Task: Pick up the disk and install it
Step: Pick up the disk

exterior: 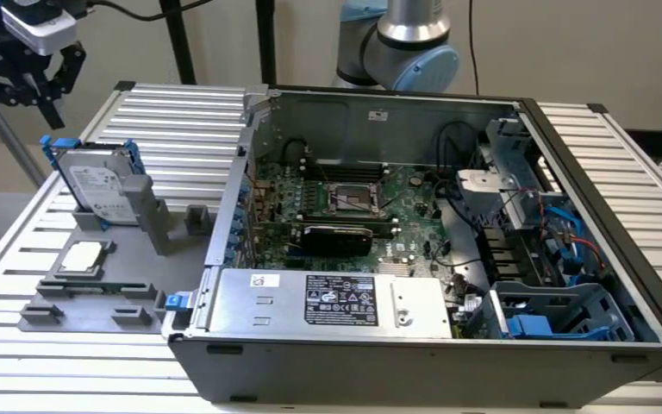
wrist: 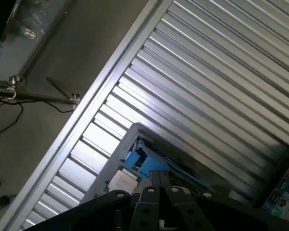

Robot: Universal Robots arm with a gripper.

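Gripper (exterior: 51, 110) is hovering above the bench (exterior: 182, 112) at the exterior view's left, jaws pressed together and holding nothing, while the disk (exterior: 93, 184) is standing upright in a grey holder (exterior: 149, 211) just below, beside the open computer case (exterior: 365, 362)

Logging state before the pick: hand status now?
Hand: open or closed cannot be told; holding nothing, up above the disk, which stands upright in its grey holder.
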